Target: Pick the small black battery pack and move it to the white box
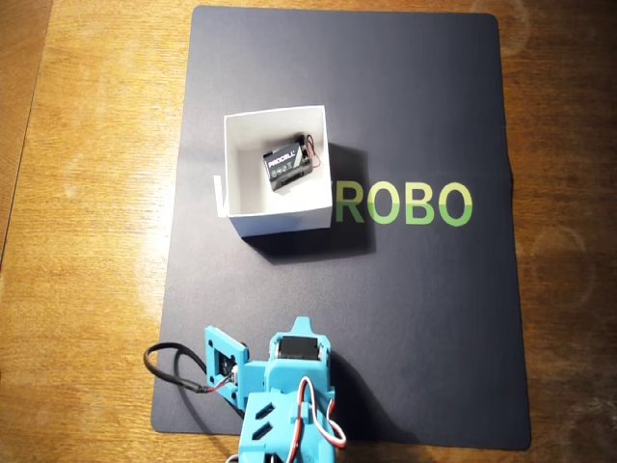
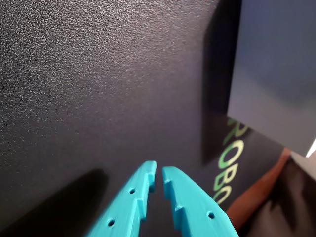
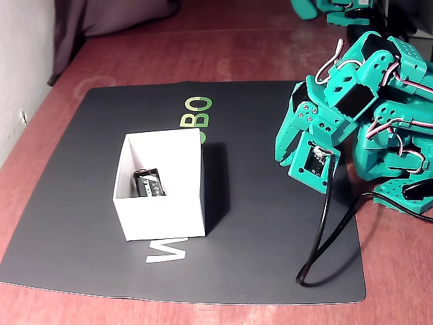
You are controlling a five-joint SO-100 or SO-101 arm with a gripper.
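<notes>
The small black battery pack [image 1: 287,162] lies on the floor of the white box [image 1: 280,222], its thin wires toward the box's right wall in the overhead view. The fixed view also shows the battery pack [image 3: 149,183], low inside the box [image 3: 162,203]. My teal gripper [image 2: 159,172] is shut with nothing between its fingers and points down at the black mat. In the fixed view the gripper [image 3: 285,157] hangs folded close to the arm's base, well to the right of the box. A wall of the box [image 2: 276,74] fills the upper right of the wrist view.
A black mat [image 1: 415,309] with green "ROBO" lettering [image 1: 405,204] covers the wooden table [image 1: 87,193]. A black cable [image 3: 325,230] loops from the wrist camera onto the mat. More teal arm parts [image 3: 399,169] crowd the fixed view's right edge.
</notes>
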